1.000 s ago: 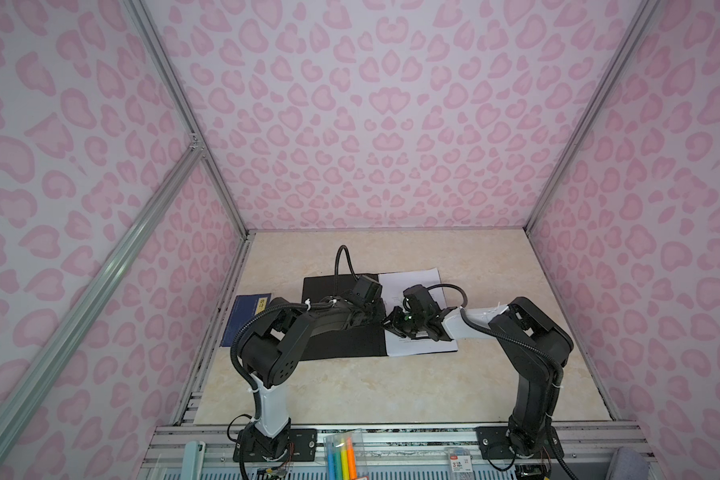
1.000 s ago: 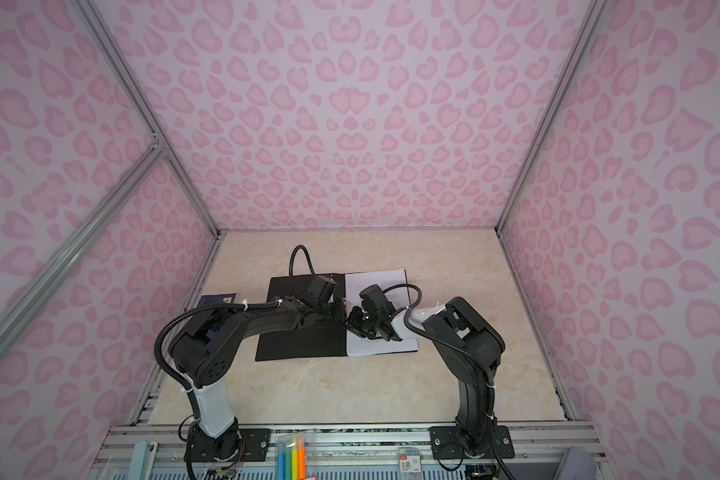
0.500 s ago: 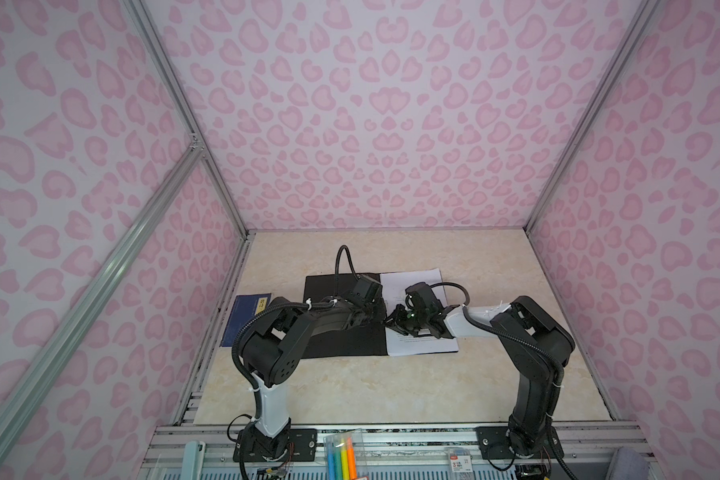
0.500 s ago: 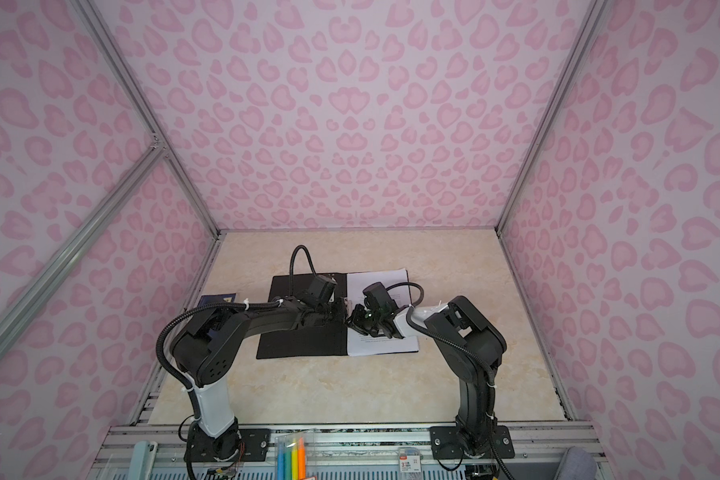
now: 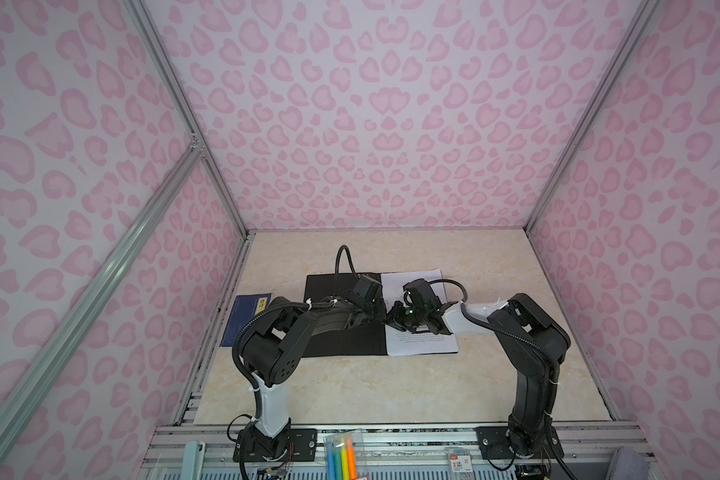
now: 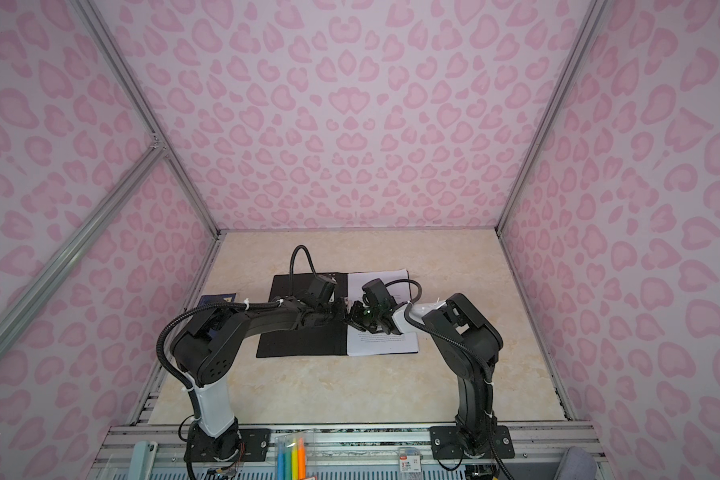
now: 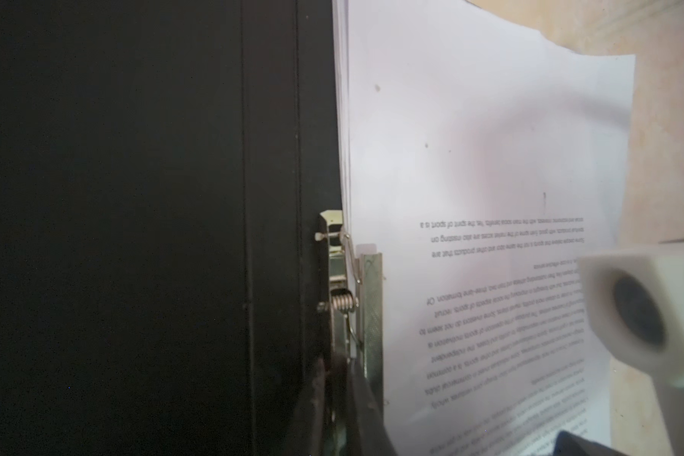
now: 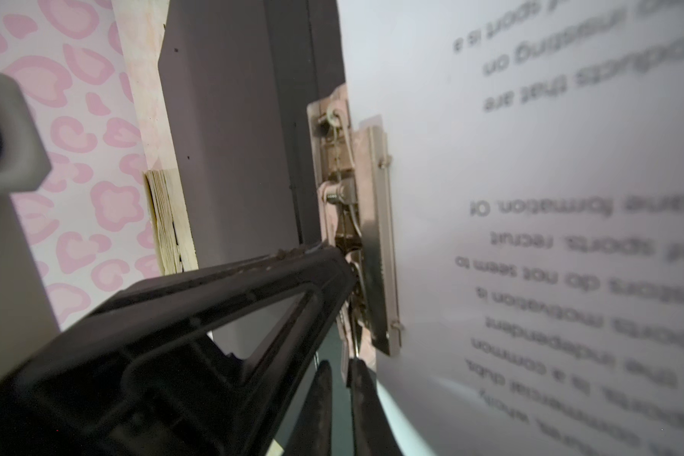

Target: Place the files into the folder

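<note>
Folder lies open flat on the bench, black inside up. Files sit stacked on its right half, inner edge tucked at the spine under the metal clip, so the paper looks placed and the step in hand is likely working or securing that clip. To do it well: keep the stack square to the spine and act on the lever end only. Don't drag the top sheet, and let the bar come down flat across the paper rather than on one corner. Left hand is pressed together, tip right on the clip's spring end. Can't tell if it nips anything. Left arm reaches low across the black half, wrist tilted well downward. Right hand comes in from the paper side, low over the sheet, aimed at the same clip. Its fingers are close with a slim gap, and I can't tell whether they pinch the lever. The two hands are nearly touching, so a collision is a risk.
</note>
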### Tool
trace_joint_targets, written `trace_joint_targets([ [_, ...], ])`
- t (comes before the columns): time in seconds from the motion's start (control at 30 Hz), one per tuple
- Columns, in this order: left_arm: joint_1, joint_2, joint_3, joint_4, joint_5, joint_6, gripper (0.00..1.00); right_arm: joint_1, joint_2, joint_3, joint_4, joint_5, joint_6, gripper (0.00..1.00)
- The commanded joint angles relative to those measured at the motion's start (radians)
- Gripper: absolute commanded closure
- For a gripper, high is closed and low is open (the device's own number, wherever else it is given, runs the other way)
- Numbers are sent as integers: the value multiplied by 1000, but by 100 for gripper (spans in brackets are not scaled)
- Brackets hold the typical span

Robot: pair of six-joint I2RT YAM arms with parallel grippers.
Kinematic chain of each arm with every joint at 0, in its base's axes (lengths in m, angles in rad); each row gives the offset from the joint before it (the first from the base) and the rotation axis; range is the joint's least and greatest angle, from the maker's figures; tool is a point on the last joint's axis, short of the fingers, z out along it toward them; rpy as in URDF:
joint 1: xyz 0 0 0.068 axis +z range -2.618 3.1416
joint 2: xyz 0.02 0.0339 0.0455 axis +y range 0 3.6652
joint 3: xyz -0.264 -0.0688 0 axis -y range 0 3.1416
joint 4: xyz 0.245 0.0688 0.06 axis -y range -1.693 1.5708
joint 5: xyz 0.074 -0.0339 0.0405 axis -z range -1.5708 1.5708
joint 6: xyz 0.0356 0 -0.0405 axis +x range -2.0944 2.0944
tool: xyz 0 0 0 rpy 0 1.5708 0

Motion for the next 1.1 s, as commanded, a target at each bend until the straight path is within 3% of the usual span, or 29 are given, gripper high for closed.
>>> trace_joint_targets([
  [0.0,-2,38,-22,-293,-7,4,97,-2,14,3,-7,-5,-4,91],
  [0.13,-2,40,-20,-294,-9,3,96,-4,16,-12,-4,-1,8,100],
  [0.43,-1,20,-17,-282,6,0,94,-13,34,11,-218,101,-17,100],
  [0.8,-1,20,-13,-289,1,-5,79,4,36,61,-390,263,-78,100],
  [1.07,-2,26,-37,-251,36,-30,78,23,52,102,-353,218,-107,100],
])
